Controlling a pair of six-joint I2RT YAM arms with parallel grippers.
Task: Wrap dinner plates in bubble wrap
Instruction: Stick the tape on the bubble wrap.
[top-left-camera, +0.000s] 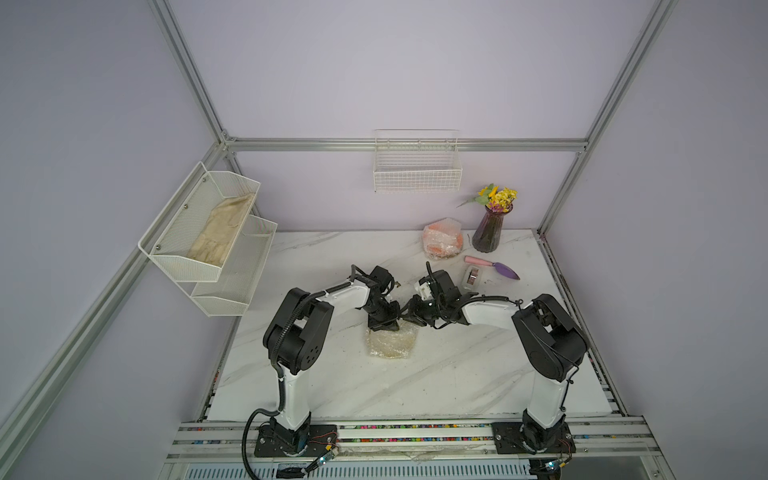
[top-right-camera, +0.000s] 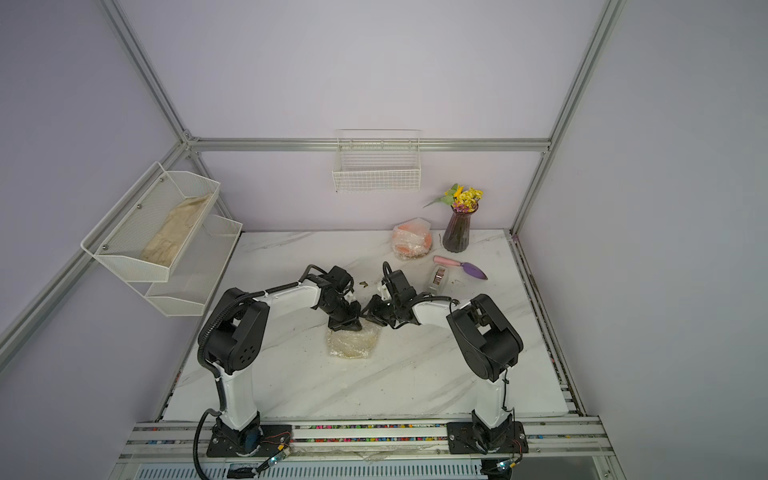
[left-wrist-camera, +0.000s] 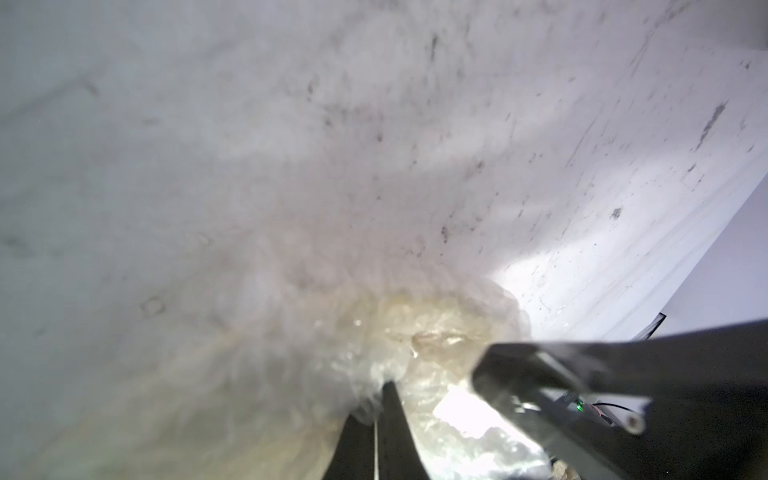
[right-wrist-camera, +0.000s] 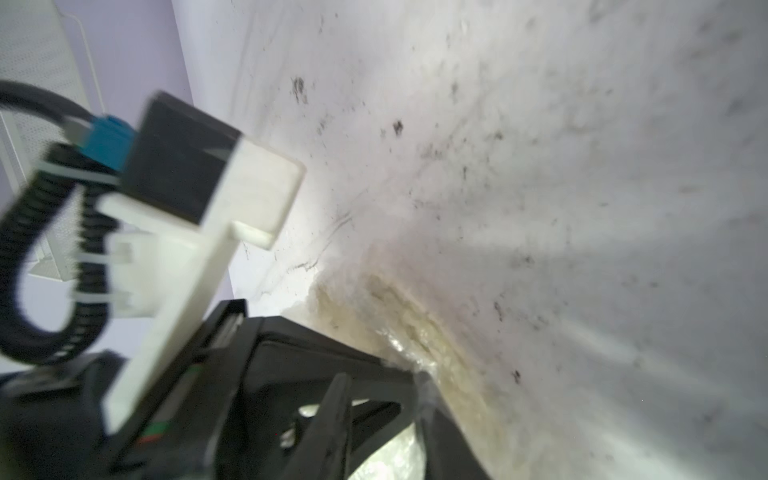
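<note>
A pale cream dinner plate wrapped in bubble wrap (top-left-camera: 391, 341) (top-right-camera: 353, 344) lies mid-table in both top views. My left gripper (top-left-camera: 384, 327) (left-wrist-camera: 384, 384) points down at the bundle's far edge and is shut, pinching a bunched fold of the bubble wrap (left-wrist-camera: 415, 332). My right gripper (top-left-camera: 406, 316) (right-wrist-camera: 382, 386) hovers just right of it at the bundle's far right corner, jaws apart with nothing between them. A second bundle, an orange dinner plate in bubble wrap (top-left-camera: 442, 240) (top-right-camera: 412, 240), rests at the back of the table.
On the marble table (top-left-camera: 457, 374), a grey tape dispenser (top-left-camera: 471, 277), a pink-handled purple trowel (top-left-camera: 494, 266) and a vase of flowers (top-left-camera: 490, 230) stand back right. A wire basket (top-left-camera: 417, 178) hangs on the back wall. White shelves with a beige cloth (top-left-camera: 220, 232) hang left.
</note>
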